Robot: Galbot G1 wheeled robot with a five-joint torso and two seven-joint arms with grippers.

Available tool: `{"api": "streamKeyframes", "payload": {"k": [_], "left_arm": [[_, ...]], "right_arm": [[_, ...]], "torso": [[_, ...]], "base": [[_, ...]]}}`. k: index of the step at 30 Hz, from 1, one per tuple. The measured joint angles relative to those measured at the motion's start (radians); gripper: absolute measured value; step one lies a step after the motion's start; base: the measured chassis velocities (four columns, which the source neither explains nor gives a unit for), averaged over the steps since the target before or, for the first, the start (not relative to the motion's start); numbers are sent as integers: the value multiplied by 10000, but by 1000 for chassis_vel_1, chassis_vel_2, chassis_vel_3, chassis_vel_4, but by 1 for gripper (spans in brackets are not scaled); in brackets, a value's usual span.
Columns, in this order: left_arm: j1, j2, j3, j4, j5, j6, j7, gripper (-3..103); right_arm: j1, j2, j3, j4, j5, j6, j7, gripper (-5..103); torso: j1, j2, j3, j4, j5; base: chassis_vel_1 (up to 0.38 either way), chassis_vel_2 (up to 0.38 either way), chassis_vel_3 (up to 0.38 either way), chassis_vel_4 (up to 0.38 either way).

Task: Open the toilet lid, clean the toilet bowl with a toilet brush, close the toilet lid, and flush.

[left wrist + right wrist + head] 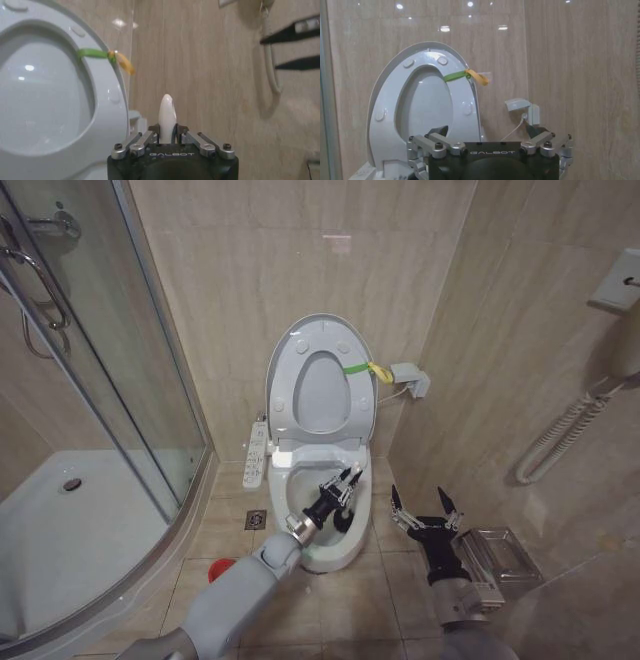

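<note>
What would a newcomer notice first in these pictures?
First the toilet lid, raised upright against the wall with the seat, a green-and-yellow band on its edge. Below it, the left end effector holds the toilet brush over the open toilet bowl. The right end effector hangs open beside the bowl.

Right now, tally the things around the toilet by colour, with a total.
White: 4, toilet lid, toilet bowl, toilet brush, remote panel
Green-and-yellow: 1, band
Red: 1, round object on the floor
Silver: 1, floor drain
Total: 7
</note>
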Motion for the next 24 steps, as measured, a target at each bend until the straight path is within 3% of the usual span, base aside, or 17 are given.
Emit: {"api": "streamKeyframes", "payload": {"k": [10, 21, 24], "left_arm": [[46, -25, -274, 1327, 212, 49, -51, 22], [192, 198, -129, -610, 224, 292, -478, 20], [317, 215, -79, -539, 298, 264, -429, 20]], "right_arm": [[0, 0, 0, 0, 0, 0, 0, 100], [0, 0, 0, 0, 0, 0, 0, 100], [0, 0, 0, 0, 0, 0, 0, 100]], "torso": [[1, 0, 2, 3, -2], [0, 0, 0, 0, 0], [0, 0, 0, 1, 0]], "base": [[0, 0, 0, 0], [0, 0, 0, 0], [0, 0, 0, 0]]}}
